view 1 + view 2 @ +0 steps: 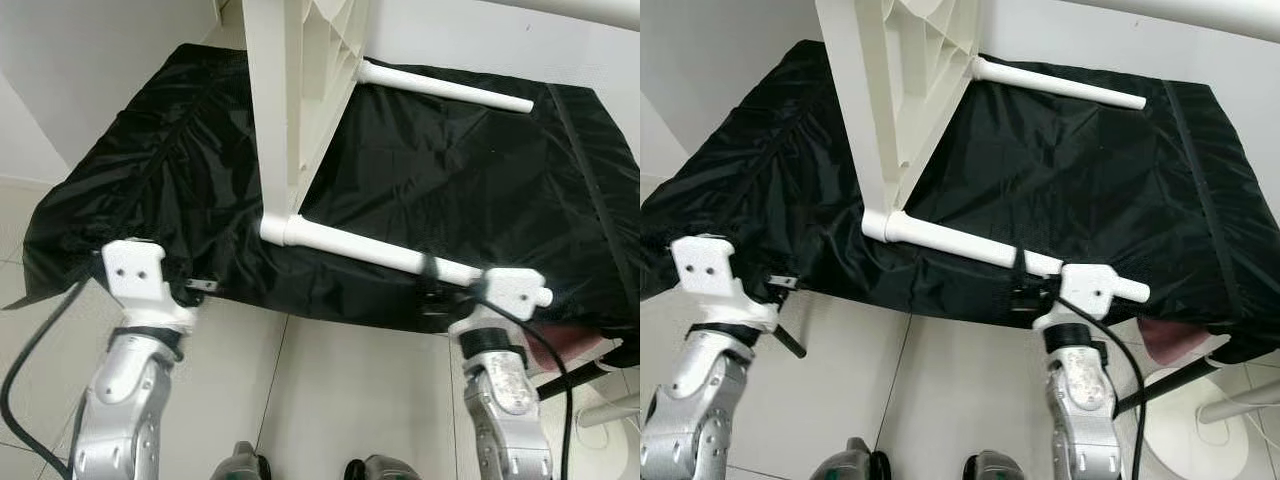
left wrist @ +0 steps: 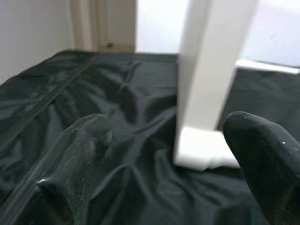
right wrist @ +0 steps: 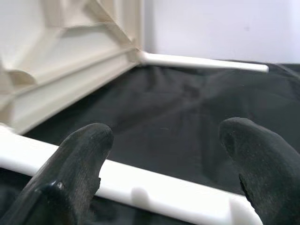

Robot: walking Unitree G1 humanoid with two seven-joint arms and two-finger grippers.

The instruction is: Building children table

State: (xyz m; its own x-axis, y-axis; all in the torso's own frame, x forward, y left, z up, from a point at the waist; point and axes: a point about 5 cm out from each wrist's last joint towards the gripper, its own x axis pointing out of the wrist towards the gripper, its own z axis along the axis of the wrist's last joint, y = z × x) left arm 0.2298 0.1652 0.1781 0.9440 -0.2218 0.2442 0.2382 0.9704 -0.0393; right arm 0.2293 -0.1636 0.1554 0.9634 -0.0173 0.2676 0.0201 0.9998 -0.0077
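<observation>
Both grippers were spread wide: right gripper (image 3: 164, 154) was over the near white leg (image 1: 380, 252), left gripper (image 2: 164, 159) faced the table top (image 1: 300, 80) standing on edge. Far leg (image 1: 445, 88) lay behind. All rested on a black cloth-covered surface (image 1: 180, 160), with tiled floor (image 1: 340, 390) below and white wall (image 1: 90, 60) behind.

Place: we take it for a home room | Signs: pale tiled floor (image 1: 330, 390), plain white walls (image 1: 90, 60), black sheet (image 1: 450, 170) draped over a low platform

White table (image 1: 300, 90) on a seemingly plain black sheet (image 1: 450, 170).
</observation>
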